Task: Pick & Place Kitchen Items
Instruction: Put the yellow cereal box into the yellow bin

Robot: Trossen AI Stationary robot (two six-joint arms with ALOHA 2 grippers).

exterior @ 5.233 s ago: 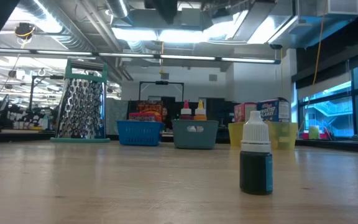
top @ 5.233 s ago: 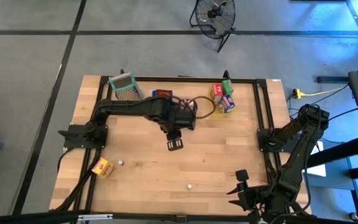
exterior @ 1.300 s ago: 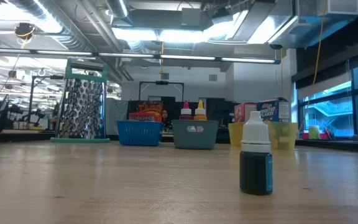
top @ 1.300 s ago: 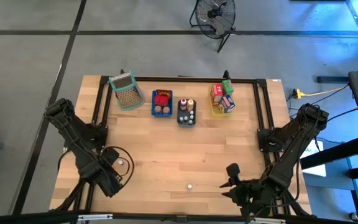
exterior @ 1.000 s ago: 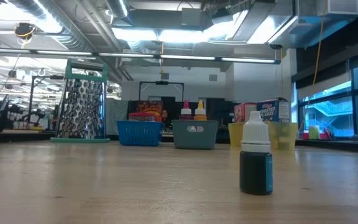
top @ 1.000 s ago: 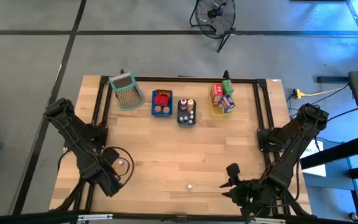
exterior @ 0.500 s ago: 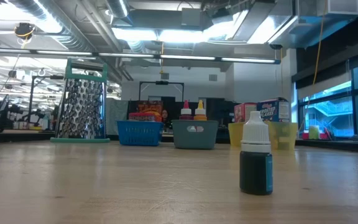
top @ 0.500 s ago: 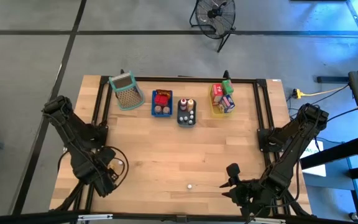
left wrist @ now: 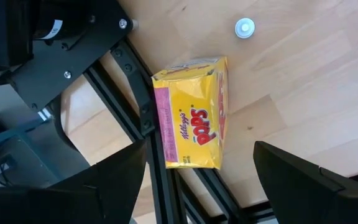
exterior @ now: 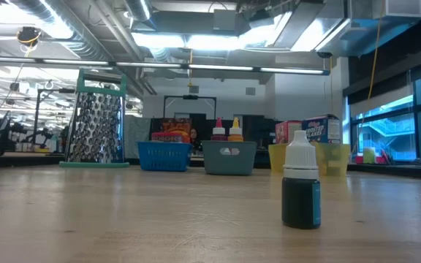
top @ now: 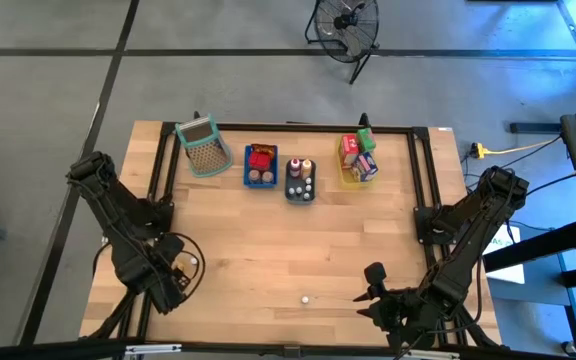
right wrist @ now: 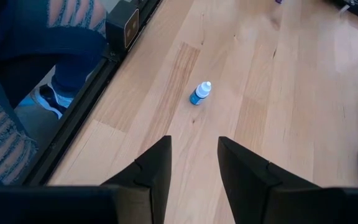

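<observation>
Left gripper [left wrist: 194,171]: fingers wide apart, empty, poised over the yellow carton [left wrist: 192,114] at the table's 8 o'clock corner, probably lining up a pick.
Yellow carton: flat on the wood, tight against the black frame rail [left wrist: 135,93]; a small white-capped bottle [left wrist: 245,27] stands near it.
Right gripper [right wrist: 193,163]: narrow gap, empty, parked at 5 o'clock, aimed towards the blue bottle [right wrist: 199,93].
Blue bottle: upright, alone at 6 o'clock.
Sorted goods: blue tray [top: 260,166], grey tray [top: 299,195] and yellow tray [top: 348,180] at 12 o'clock, already filled.
Views: only the left wrist view shows the carton; from overhead the arm hides it. The right wrist view alone shows a person's ripped jeans [right wrist: 5,149] beside the table.
</observation>
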